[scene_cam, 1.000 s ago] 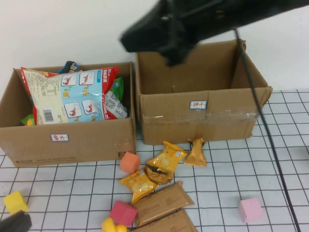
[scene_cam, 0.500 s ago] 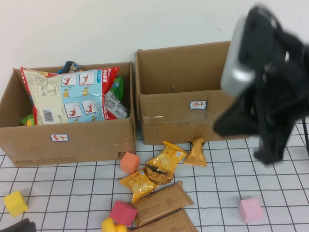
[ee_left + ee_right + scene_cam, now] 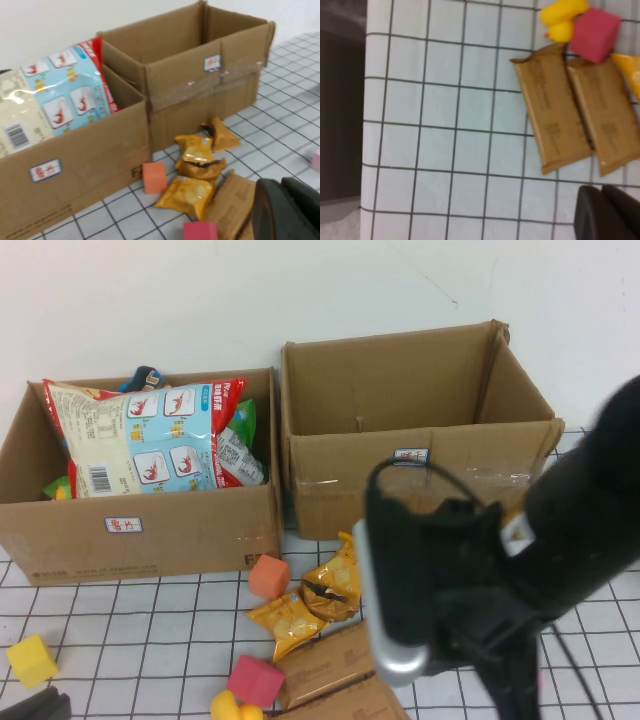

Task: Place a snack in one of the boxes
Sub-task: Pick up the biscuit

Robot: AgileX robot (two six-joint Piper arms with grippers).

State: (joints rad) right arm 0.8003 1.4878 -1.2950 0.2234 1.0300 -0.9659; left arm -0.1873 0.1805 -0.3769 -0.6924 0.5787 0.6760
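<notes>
Four small yellow snack packs (image 3: 300, 615) lie on the grid table in front of the boxes, also in the left wrist view (image 3: 187, 192). Two brown packets (image 3: 325, 660) lie beside them and show in the right wrist view (image 3: 550, 120). The left box (image 3: 140, 530) holds a large shrimp-chip bag (image 3: 150, 440). The right box (image 3: 420, 480) is empty. My right arm (image 3: 480, 610) hangs well above the table's front right and hides part of the snacks. My right gripper (image 3: 601, 192) is shut and empty beside the brown packets. My left gripper (image 3: 282, 187) is shut and empty at the front left.
An orange cube (image 3: 268, 575), a red cube (image 3: 253, 680), a yellow duck (image 3: 230, 707) and a yellow cube (image 3: 30, 660) lie on the table. A pink cube (image 3: 316, 160) shows at the right of the left wrist view. The table's edge (image 3: 362, 150) shows in the right wrist view.
My right arm has swung from above the right box down to the front right of the table, still well above it, near the brown packets. The left arm and the snacks have not moved.
</notes>
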